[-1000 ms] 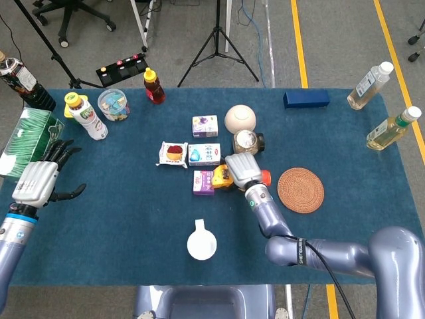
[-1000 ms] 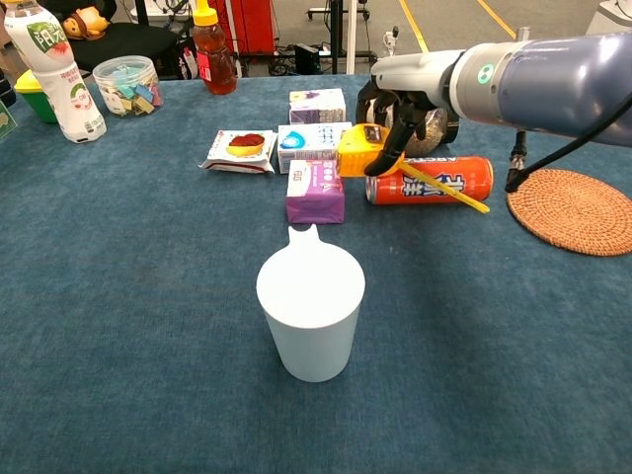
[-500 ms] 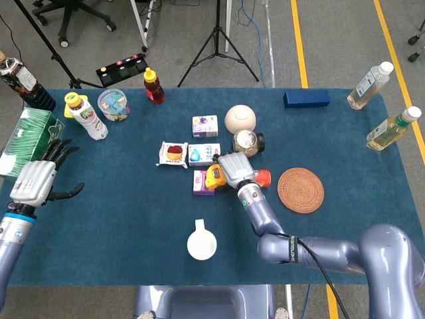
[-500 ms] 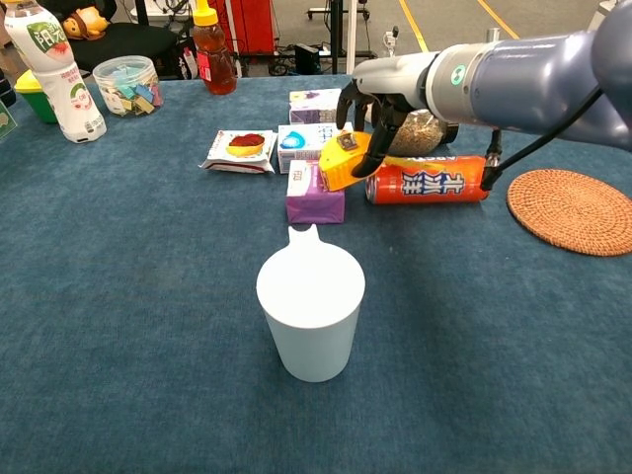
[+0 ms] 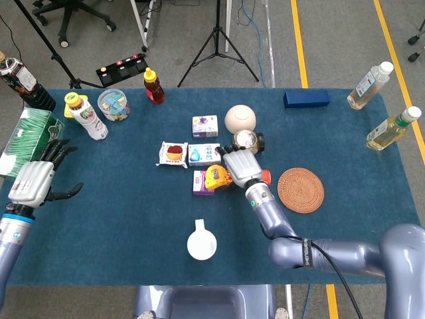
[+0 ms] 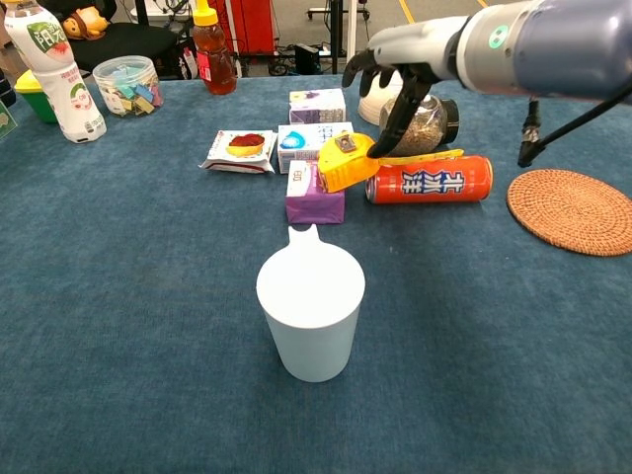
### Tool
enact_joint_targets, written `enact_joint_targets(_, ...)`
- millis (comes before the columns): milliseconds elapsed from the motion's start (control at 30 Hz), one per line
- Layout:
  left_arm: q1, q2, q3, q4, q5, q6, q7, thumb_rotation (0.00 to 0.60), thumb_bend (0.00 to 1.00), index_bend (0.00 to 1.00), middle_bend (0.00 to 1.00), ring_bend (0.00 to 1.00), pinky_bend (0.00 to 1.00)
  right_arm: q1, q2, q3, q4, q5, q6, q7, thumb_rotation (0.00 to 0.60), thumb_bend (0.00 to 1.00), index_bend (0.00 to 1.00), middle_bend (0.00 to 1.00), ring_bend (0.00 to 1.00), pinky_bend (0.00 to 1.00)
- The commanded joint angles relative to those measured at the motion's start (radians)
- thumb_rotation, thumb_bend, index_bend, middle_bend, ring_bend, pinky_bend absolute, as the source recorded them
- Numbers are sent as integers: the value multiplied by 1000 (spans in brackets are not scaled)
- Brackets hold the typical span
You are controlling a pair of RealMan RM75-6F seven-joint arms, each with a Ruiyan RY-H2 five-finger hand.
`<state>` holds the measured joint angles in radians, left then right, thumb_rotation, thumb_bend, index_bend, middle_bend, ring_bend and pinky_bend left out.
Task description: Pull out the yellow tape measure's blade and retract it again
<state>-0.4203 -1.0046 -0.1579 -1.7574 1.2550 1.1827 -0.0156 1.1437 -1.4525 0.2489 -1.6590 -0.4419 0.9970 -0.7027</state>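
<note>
**Two hands, one tape measure: right hand beside the yellow case**

Two robot hands show over the dark blue cloth-covered table (image 5: 133, 219). Largest of the working parts, the grey right arm reaches in from the near edge and ends in the right hand (image 6: 400, 84), which hangs over the middle cluster with its dark fingers (image 6: 403, 111) spread and curved downward; whether a fingertip touches the tape measure cannot be told, and nothing appears clasped in it. The left hand (image 5: 36, 178) rests far off at the table's left edge, fingers apart and holding nothing.

Next in size, the white plastic cup (image 6: 310, 314) stands near the front edge, well apart from the work. The round woven rattan coaster (image 6: 573, 209) lies to the right. The orange drink can (image 6: 430, 184) lies on its side just beside the task object.

The yellow tape measure (image 6: 346, 162) sits tilted, leaning on the small purple carton (image 6: 314, 193), just left of the right hand. A short length of its yellow blade (image 6: 425, 156) projects toward the can, running along the can's upper side.

Handling, by judgement: the case looks hard, compact and moderately weighty, smooth enough to slip. The blade is thin, springy and stiff only when curved, and likely to snap back. The case is best clamped across its flat sides, the blade taken at its end hook.
</note>
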Motion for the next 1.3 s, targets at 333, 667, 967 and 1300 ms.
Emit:
enact_joint_targets(333, 65, -22, 15, 51, 29, 94, -15, 551, 249, 394, 153, 78, 375, -188, 131, -22, -89, -293, 187, 193, 509, 239, 483, 438, 423, 462)
enact_joint_targets(667, 138, -64, 47, 133, 128, 228, -18, 600, 275, 534, 321, 219, 440, -370, 200, -115, -83, -492, 304, 305, 509, 259, 656, 666, 692, 712)
enact_joint_targets(967, 177, -76, 71, 140, 128, 236, -27, 600, 278, 553, 351, 251, 451, -490, 238, -148, -65, -541, 357, 362, 510, 264, 677, 666, 678, 710)
enact_joint_targets(1300, 199, -84, 86, 125, 124, 218, -36, 600, 278, 554, 363, 251, 451, -613, 267, -178, -51, -585, 426, 369, 506, 265, 683, 668, 659, 692)
